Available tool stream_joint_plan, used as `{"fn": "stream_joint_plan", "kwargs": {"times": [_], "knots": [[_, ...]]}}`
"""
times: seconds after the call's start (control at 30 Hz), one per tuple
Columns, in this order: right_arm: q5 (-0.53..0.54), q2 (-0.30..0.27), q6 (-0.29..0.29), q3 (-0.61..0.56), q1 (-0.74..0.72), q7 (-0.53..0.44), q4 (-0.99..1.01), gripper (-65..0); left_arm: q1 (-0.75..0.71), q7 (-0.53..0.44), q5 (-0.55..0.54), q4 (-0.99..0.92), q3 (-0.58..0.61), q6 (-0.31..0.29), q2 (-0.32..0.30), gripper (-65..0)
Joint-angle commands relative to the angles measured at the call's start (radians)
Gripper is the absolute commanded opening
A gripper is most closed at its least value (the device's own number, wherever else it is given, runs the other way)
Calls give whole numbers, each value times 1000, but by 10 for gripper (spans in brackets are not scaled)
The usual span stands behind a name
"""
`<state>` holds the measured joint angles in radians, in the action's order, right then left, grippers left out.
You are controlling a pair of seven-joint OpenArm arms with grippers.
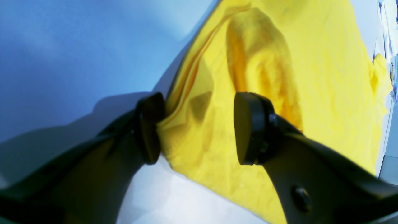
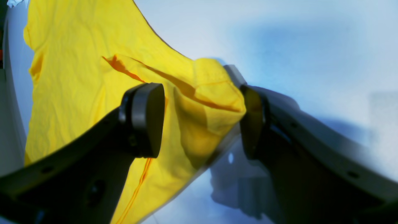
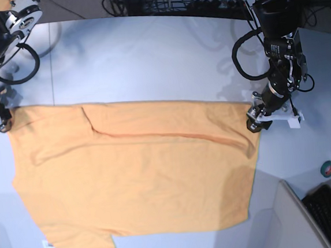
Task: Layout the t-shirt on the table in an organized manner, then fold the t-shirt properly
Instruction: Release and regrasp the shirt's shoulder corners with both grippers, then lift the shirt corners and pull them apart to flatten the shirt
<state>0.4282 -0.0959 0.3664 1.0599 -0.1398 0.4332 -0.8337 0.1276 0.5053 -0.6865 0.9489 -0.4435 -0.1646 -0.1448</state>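
Both grippers at the far corners of the spread t-shirt, jaws apart around bunched cloth.

The left gripper [image 1: 196,127] stands with its jaws apart; a raised fold of the t-shirt [image 3: 135,179] lies between them, its hem touching one pad while the other pad stands clear. The right gripper [image 2: 202,121] has its jaws wide, a bunched corner between them touching one pad; whether either clamps the cloth cannot be told. The t-shirt lies spread across the middle of the table [image 3: 148,61], a long crease running along its far edge and its near edge close to the table's near edge. Cables [image 3: 242,59] loop beside the left arm; a green tape roll [image 3: 328,169] and a keyboard [image 3: 329,211] sit off the shirt's corner. The print is not visible. Bare tabletop lies open beyond the far hem.
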Motion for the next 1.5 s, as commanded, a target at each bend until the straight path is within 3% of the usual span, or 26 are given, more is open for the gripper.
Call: {"fn": "stream_joint_plan", "kwargs": {"times": [0.0, 0.07, 0.23, 0.27, 0.33, 0.47, 0.63, 0.77, 0.93, 1.0, 1.07, 1.13, 1.33, 1.47], "knots": [[-67, 23, -46, -4, 15, 122, 18, -296, 4, 25, 12, 3, 1, 15, -8, -314], [-67, 22, -46, 0, 15, 120, 23, -357, 4, 25, 12, 3, 1, 15, -8, -316], [-67, 22, -46, -4, 9, 120, 26, -621, 1, 25, 12, 3, 1, 15, -6, -324], [-67, 22, -46, -4, 9, 120, 26, -650, 1, 25, 12, 3, 1, 15, -6, -326], [-67, 17, -46, -4, 6, 123, 26, -650, 1, 25, 12, 3, 1, 15, -6, -369], [-67, 11, -46, -7, -11, 148, 17, -650, 4, 25, 12, 3, 1, 15, -8, -650], [-67, -21, -50, -7, -40, 289, -83, -650, 17, 36, 23, 51, 12, 18, -17, -650], [-71, -25, -56, -13, -91, 405, -217, -650, 28, 137, 61, 173, 67, 26, -28, -650], [-71, -71, -66, -112, -174, 548, -310, -650, 63, 258, 55, 347, 67, 147, -25, -650], [-71, -90, -125, -129, -214, 583, -327, -650, 83, 295, 55, 401, 67, 165, -25, -650], [-68, -101, -198, -137, -249, 612, -335, -650, 97, 335, 54, 439, 64, 167, -25, -650], [-68, -126, -228, -140, -277, 632, -333, -650, 99, 365, 54, 467, 42, 167, -25, -650], [-68, -150, -229, -140, -283, 757, -336, -650, 85, 448, 54, 471, -56, 167, -22, -650], [-68, -143, -229, -140, -231, 767, -404, -650, 47, 476, 54, 480, -88, 167, -22, -650]]}}
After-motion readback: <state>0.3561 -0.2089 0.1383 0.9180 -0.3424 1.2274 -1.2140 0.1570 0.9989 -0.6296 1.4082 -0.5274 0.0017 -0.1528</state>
